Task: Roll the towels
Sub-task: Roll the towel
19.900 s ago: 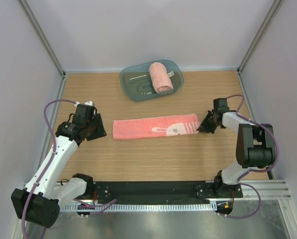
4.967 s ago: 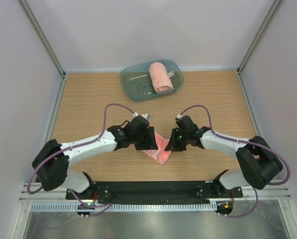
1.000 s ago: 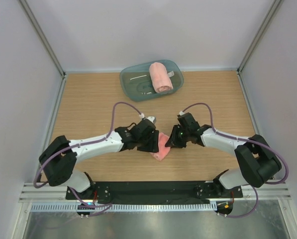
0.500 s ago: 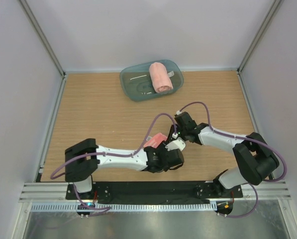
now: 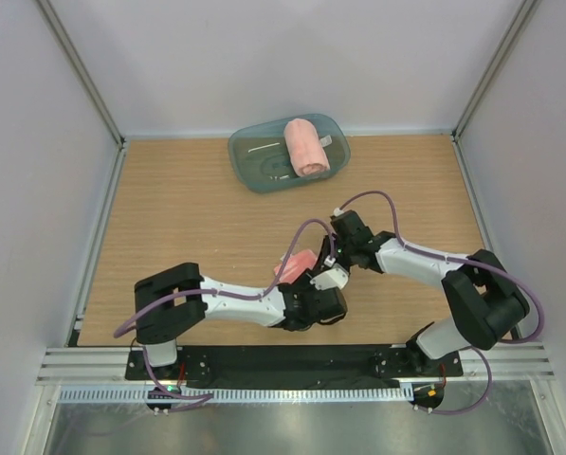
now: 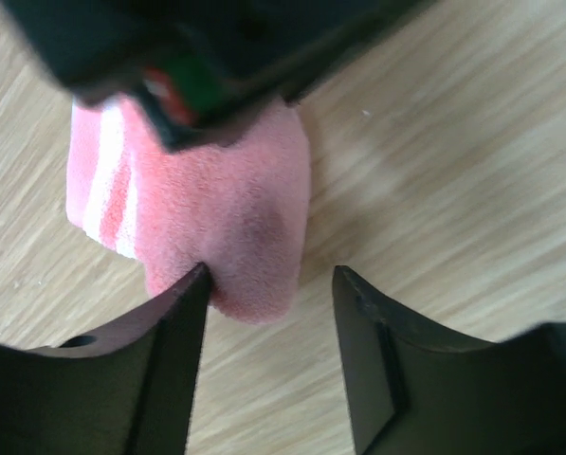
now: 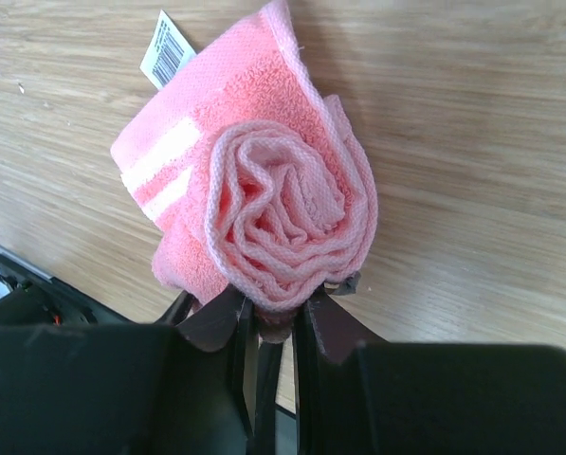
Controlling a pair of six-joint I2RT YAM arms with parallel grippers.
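Sitting just nearer than the middle of the bench (image 5: 169, 209), your rolled towel (image 5: 295, 264) turns its spiral end to the right gripper (image 7: 268, 318), whose jaws are nearly closed and pinch the roll's lower outer layer. Your left gripper (image 6: 273, 275) is at the roll's other end with its jaws apart around it, one finger touching the cloth. The second towel (image 5: 305, 145), also rolled, lies in the tub (image 5: 240, 156) by the far edge.
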